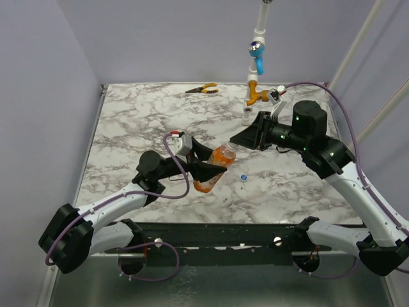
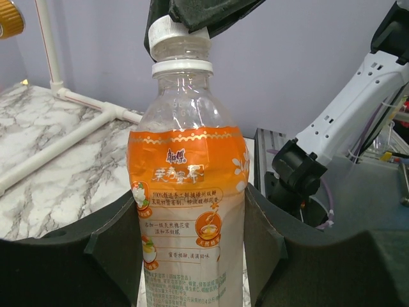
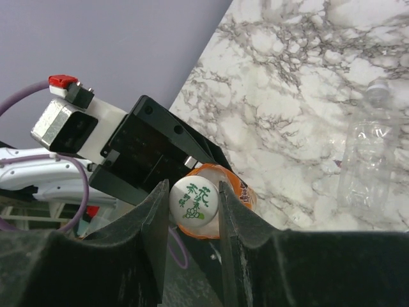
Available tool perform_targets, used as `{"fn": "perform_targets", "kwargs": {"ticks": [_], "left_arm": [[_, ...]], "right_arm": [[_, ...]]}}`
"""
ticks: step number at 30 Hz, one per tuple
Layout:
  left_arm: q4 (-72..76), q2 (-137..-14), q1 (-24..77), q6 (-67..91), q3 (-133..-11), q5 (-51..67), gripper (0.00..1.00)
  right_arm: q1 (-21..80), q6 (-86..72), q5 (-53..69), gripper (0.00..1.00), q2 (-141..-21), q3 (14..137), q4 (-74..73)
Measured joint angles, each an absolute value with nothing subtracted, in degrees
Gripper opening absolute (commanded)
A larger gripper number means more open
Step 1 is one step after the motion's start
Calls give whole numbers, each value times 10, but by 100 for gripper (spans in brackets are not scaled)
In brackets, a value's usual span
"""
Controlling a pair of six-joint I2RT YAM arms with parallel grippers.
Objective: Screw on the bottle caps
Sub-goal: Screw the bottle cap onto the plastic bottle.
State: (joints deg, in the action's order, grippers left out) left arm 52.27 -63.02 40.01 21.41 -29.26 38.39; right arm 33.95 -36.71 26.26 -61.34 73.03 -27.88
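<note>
**White links, black joints, purple cables**

The left arm [image 1: 112, 206], lower left of the top view, and right arm [image 1: 361, 195], lower right, have white links and bulky black joints. A purple cable [image 1: 313, 84] runs along each. Green lights [image 1: 298, 118] dot the right wrist. Fingers [image 3: 154, 224] are black wedges; a silver-white camera block [image 3: 64, 125] bears a red tab [image 3: 62, 81].

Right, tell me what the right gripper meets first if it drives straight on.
The right gripper meets the cap between its fingers, then the bottle the left gripper holds.
</note>
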Motion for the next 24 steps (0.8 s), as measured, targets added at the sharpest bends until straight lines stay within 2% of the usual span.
{"fn": "perform_targets", "kwargs": {"ticks": [12,24], "left_arm": [[500,-651,388,248,-296,388,16],[420,-649,391,193,-316,363,15]], "right_arm": [[389,-304,186,15,-651,750,-276],[397,-268,136,15,-676,788,-350]]}}
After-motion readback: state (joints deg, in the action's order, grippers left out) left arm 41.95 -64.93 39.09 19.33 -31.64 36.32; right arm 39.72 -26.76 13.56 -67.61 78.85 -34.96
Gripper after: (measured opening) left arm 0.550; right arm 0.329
